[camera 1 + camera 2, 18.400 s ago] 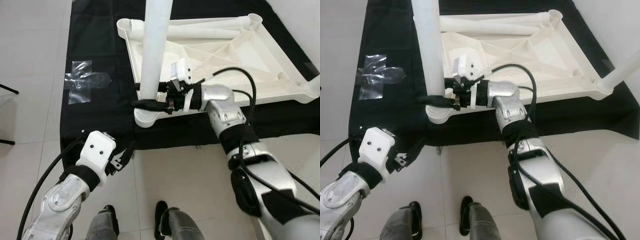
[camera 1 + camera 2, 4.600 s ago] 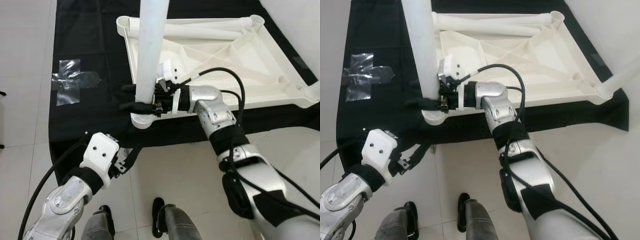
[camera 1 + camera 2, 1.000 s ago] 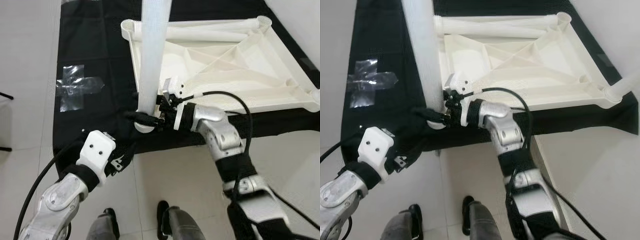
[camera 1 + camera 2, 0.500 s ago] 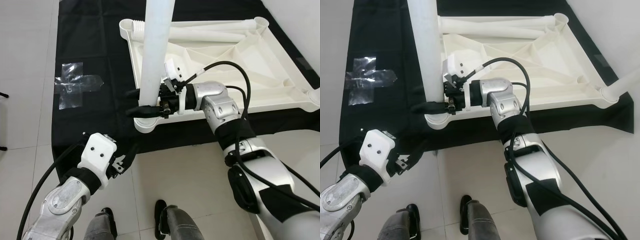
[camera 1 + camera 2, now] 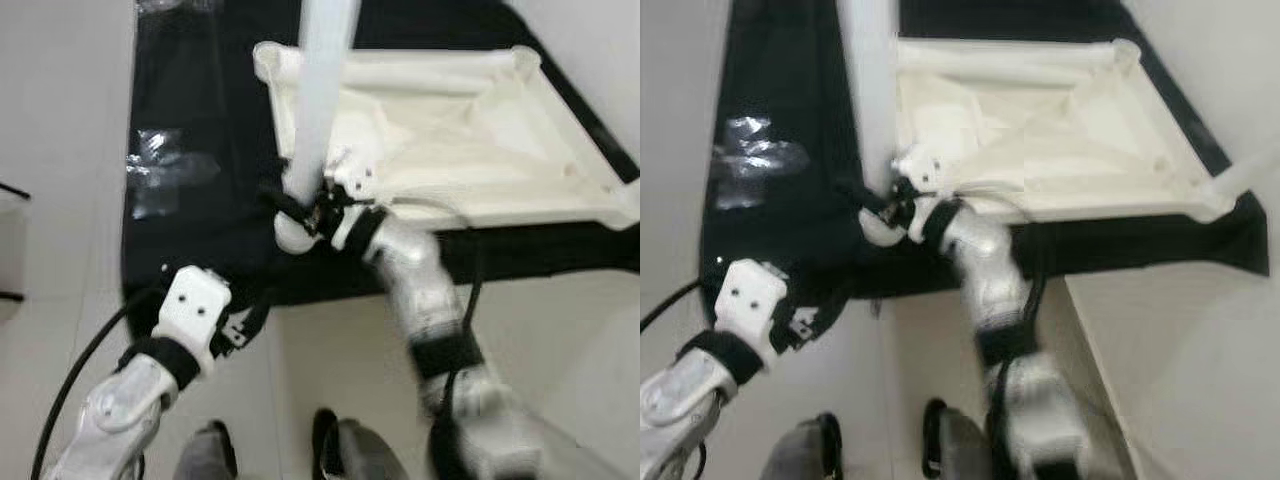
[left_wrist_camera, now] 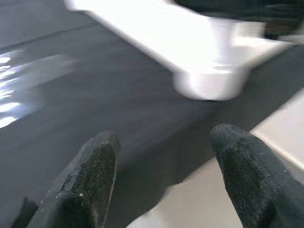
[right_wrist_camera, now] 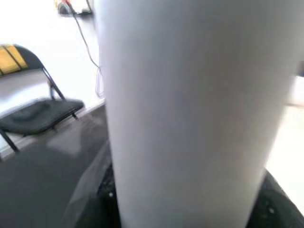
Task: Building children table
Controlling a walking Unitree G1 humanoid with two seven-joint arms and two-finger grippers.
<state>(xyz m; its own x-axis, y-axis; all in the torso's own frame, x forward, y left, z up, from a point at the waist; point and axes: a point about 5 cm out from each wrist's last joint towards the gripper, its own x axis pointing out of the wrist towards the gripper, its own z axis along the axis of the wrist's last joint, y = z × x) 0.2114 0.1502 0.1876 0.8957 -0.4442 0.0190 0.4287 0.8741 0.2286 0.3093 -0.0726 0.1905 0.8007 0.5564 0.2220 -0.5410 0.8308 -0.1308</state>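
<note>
- The white tabletop point(image 5: 470, 150) is lying upside down on a black cloth point(image 5: 200, 230) spread over a table, its ribbed underside facing up like a shallow tray, with a loose leg point(image 5: 420, 68) lying along its far rim.
- The right gripper point(image 5: 300, 212) is clamping its fingers around a white table leg point(image 5: 322, 90) that is standing upright in the near corner socket (the leg's top is running out of frame).
- The left gripper point(image 6: 161, 166) is hovering over the cloth's near edge, fingers spread apart and holding nothing.
- Motion blur is smearing the right arm.
- Clear tape point(image 5: 165, 170) is glinting on the cloth; no writing is readable.
- A folding chair point(image 7: 33, 109) is standing in the background.
</note>
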